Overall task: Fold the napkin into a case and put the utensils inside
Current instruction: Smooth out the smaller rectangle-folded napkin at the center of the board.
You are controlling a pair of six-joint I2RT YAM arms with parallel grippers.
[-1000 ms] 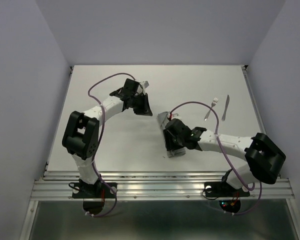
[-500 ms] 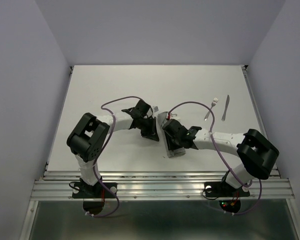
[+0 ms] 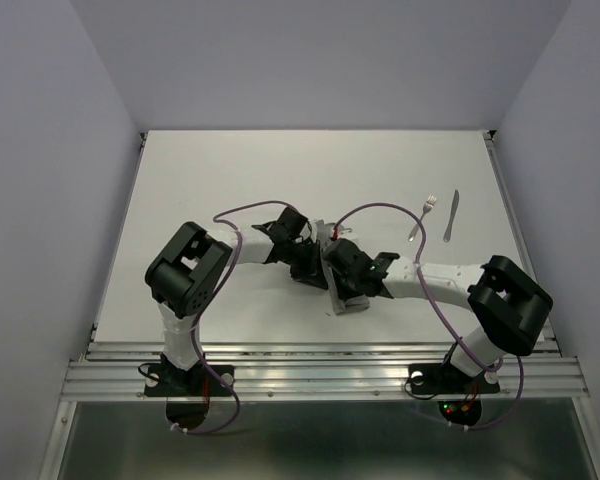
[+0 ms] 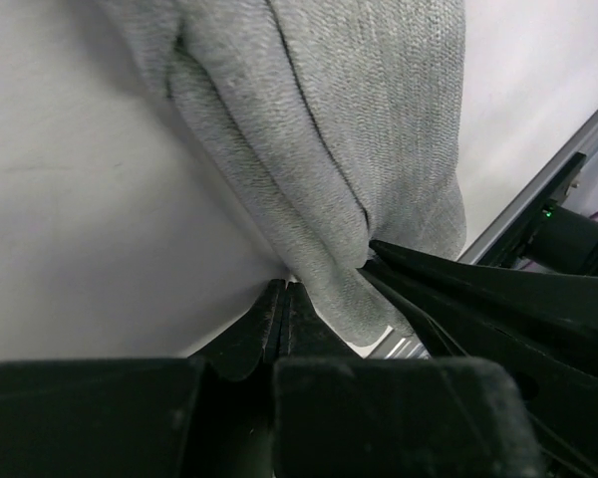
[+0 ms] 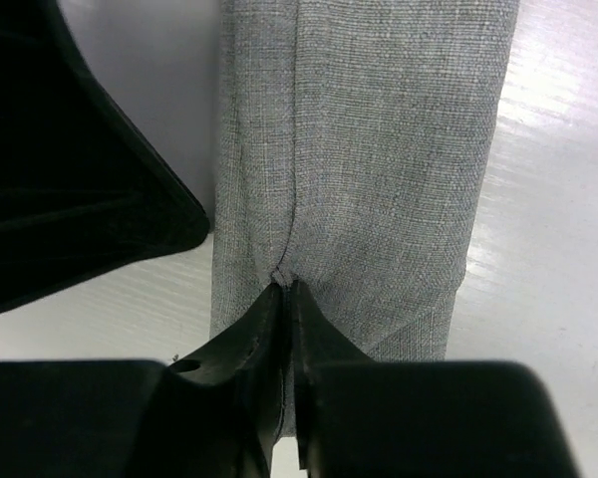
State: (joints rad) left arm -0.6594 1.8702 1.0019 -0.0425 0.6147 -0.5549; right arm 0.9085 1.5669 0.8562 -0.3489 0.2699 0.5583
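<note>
A: Napkin (image 3: 348,303)?
B: Grey woven strip, folded narrow, middle of the bench (image 3: 230,180). Right hand (image 5: 284,294) clenched on a puckered fold; left hand (image 4: 282,299) clenched at its left edge, grip unclear.
A: Utensils?
B: Slim silver fork (image 3: 422,217), knife (image 3: 451,215), far right, off the cloth.

Overhead, the middle of the thin mid-grey folded cloth strip (image 3: 348,305) is hidden under the left gripper (image 4: 279,295) and right gripper (image 5: 285,291); its far end is cut off in both wrist views.

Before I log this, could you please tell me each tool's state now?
Left tool: closed against the folded grey cloth napkin; grip unclear.
Right tool: closed, pinching that napkin.
</note>
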